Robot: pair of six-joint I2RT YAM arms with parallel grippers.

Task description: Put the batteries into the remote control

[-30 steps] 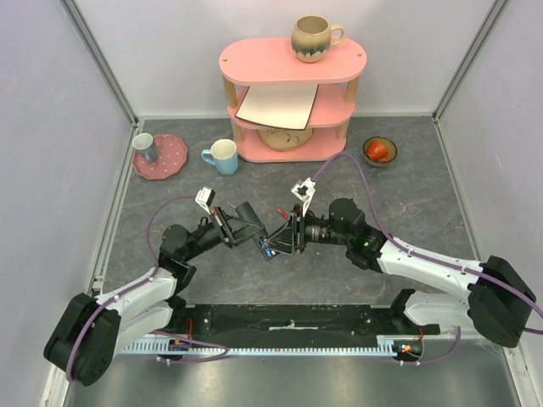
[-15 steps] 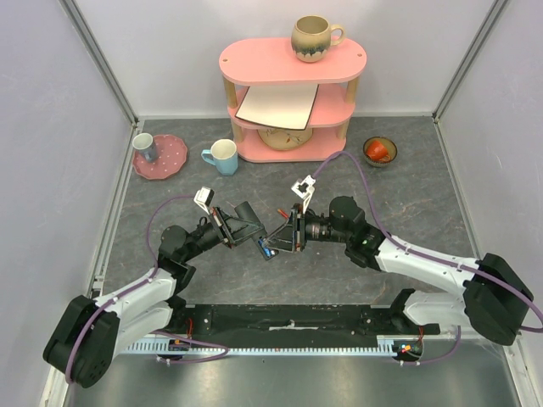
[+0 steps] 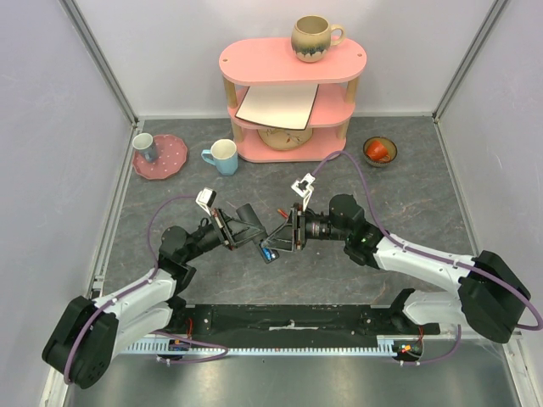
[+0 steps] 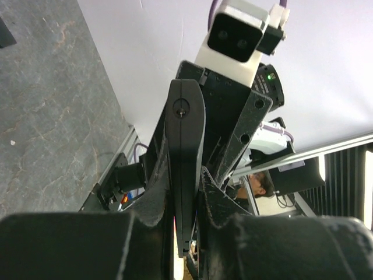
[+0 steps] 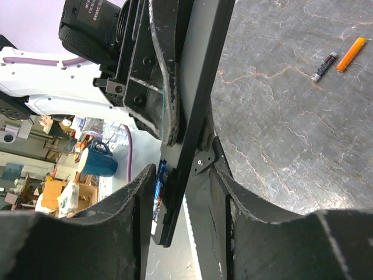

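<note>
Black remote control (image 4: pixel 185 134) hangs above the grey worktop (image 5: pixel 280 116), clamped in the left end effector (image 4: pixel 185 195). The right end effector (image 5: pixel 183 169) straddles it too (gripping or not, I cannot tell); an orange battery (image 5: pixel 351 53) and a dark battery (image 5: pixel 324 67) lie on the worktop.

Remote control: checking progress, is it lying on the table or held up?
Held up: the left gripper is shut on the remote control, which hangs clear of the table.
</note>
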